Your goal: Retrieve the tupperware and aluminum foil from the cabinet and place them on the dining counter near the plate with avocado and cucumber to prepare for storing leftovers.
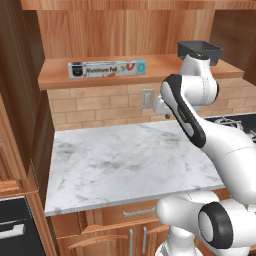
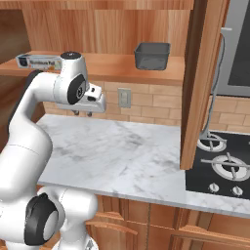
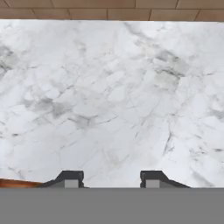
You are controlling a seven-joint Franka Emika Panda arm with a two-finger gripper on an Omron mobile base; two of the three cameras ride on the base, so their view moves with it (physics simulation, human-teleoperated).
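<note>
While the aluminum foil (image 1: 107, 68) lies at 11 o'clock on the cabinet (image 1: 60, 76) shelf, right base shows the tupperware (image 2: 152, 55) at 12. Hand view: tool (image 3: 112, 178) partly open, empty, facing the desk (image 3: 112, 100); reaching upward risks clipping the shelf edge.

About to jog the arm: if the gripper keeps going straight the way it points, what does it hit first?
Likely the marble worktop directly below; the gripper points down at bare stone, fingers apart with nothing between them.

A veined marble tabletop (image 1: 125, 160) runs beneath a tan brick wall (image 1: 100, 107) carrying a wall socket (image 1: 147, 98). A black stove (image 2: 222, 163) adjoins the marble, with brown wooden base cupboards (image 2: 161, 219) below and plank-backed shelving above.
</note>
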